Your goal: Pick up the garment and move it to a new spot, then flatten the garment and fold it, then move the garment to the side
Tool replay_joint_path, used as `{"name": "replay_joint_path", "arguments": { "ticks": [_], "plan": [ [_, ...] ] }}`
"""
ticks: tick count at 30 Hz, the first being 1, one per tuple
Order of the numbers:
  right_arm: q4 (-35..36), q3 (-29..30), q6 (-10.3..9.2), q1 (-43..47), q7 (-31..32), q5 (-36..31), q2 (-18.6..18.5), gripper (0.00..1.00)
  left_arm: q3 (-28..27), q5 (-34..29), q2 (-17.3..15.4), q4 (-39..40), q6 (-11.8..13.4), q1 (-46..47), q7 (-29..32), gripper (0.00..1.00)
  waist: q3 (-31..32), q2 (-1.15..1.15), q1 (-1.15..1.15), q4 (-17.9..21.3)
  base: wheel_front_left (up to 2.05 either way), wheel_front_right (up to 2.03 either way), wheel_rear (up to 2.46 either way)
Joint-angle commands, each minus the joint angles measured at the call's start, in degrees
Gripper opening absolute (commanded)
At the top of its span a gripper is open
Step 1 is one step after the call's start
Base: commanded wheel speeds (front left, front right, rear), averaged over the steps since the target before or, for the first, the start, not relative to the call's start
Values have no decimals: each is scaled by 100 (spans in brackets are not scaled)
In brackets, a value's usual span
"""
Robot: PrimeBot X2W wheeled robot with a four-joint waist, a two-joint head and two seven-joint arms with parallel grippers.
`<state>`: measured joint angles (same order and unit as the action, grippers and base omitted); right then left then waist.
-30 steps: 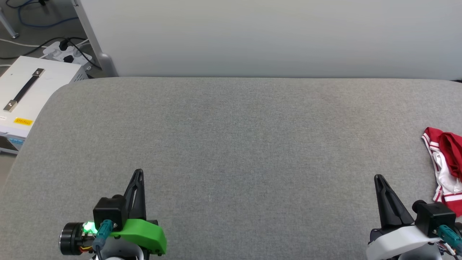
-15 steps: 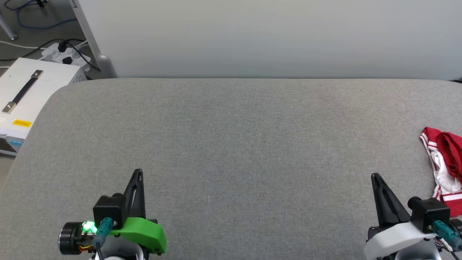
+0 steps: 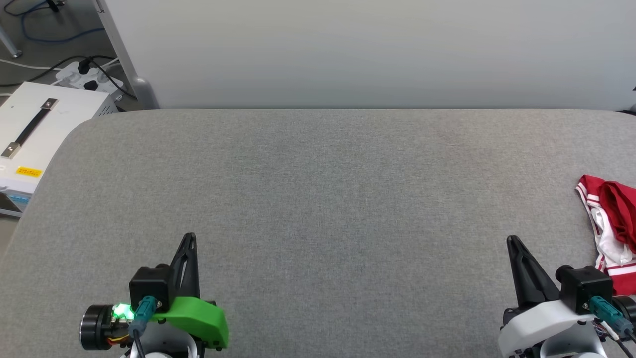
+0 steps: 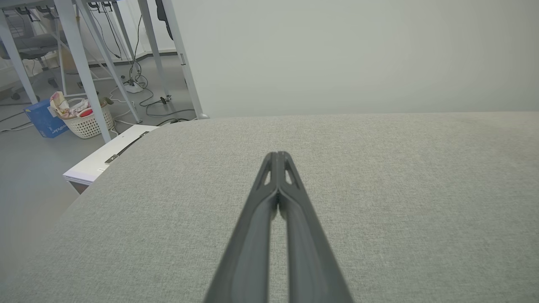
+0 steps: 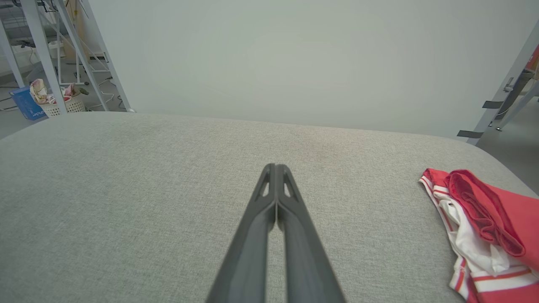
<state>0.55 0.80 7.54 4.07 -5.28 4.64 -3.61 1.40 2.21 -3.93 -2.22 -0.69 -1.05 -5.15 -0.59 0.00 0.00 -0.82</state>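
The garment (image 3: 613,226) is a crumpled red jersey with white parts and red-and-white striped trim, lying at the right edge of the grey padded table (image 3: 318,189). In the right wrist view the garment (image 5: 488,227) lies to the right of my fingers. My right gripper (image 3: 512,240) is shut and empty, low on the right, just left of the garment and apart from it. My left gripper (image 3: 190,236) is shut and empty at the lower left, far from the garment. In both wrist views, the left gripper (image 4: 278,155) and the right gripper (image 5: 275,167) have their fingertips pressed together.
A white partition (image 3: 367,49) stands along the table's far edge. A white box with a black handle (image 3: 35,124) sits on the floor off the left corner, with a power strip and cables (image 3: 84,74) behind it. A laundry basket (image 4: 82,118) stands among desk legs further left.
The head camera has shifted slightly, so the whole picture has slid a little. The right gripper sits a bit further left than before. The garment has not moved on the table.
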Motion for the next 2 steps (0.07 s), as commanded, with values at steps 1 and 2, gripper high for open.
{"name": "replay_joint_path", "arguments": {
  "ticks": [1,2],
  "plan": [
    [-17,-14,-4,-127,36,-84,15,0,-28,-51,29,37,41,66,27,0,2,0,0,2,0,0,0],
    [-18,-16,-4,-134,48,-94,16,0,-31,-55,31,42,42,67,39,0,3,0,0,4,0,0,0]
  ]
}}
